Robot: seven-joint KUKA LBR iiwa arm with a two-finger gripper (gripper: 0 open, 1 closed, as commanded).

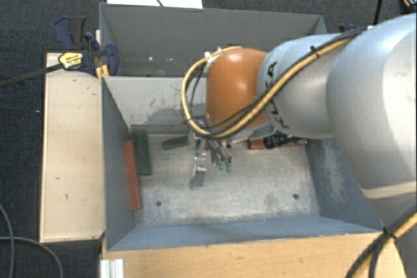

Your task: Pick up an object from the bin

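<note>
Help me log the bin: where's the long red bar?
In the camera view, the long red bar lies along the bin's left wall, beside a dark green block, left of the gripper.

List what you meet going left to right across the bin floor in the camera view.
Red bar → dark green block → small dark piece → gripper → red-and-black thing, partly hidden.

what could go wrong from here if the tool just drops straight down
The tool hangs over bare bin floor; the small dark green piece lies apart, up and left of it in the view, so a straight drop would likely close on nothing. The red bar and dark green block sit along the view's left wall, probably leaving little room to get around them.
</note>
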